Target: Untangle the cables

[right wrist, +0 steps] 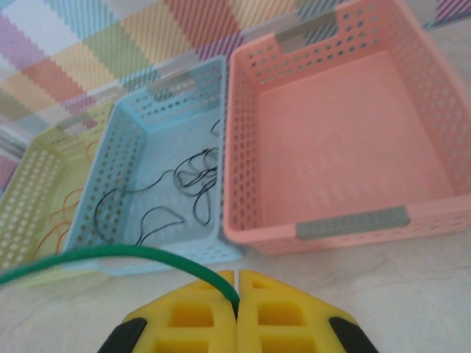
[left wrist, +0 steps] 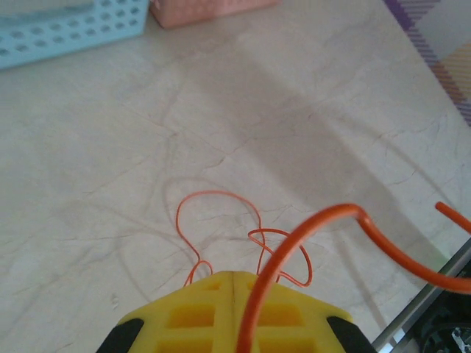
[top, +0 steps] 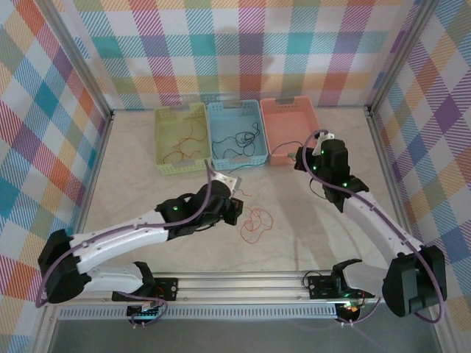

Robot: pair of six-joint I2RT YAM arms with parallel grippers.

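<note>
The left gripper (left wrist: 234,278) clamps an orange cable (left wrist: 324,216); the right gripper (right wrist: 237,276) pinches a green cable (right wrist: 110,253) before the pink basket (right wrist: 243,147).

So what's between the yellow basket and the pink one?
The blue basket, with thin black cables lying in it, sits between the yellow basket and the pink basket; the top view shows it.

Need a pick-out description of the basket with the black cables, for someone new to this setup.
At the far edge of the table stands a row of three baskets; take the middle, light blue basket. It alone holds black cables: the yellow-green basket holds orange cables, the pink basket nothing.
</note>
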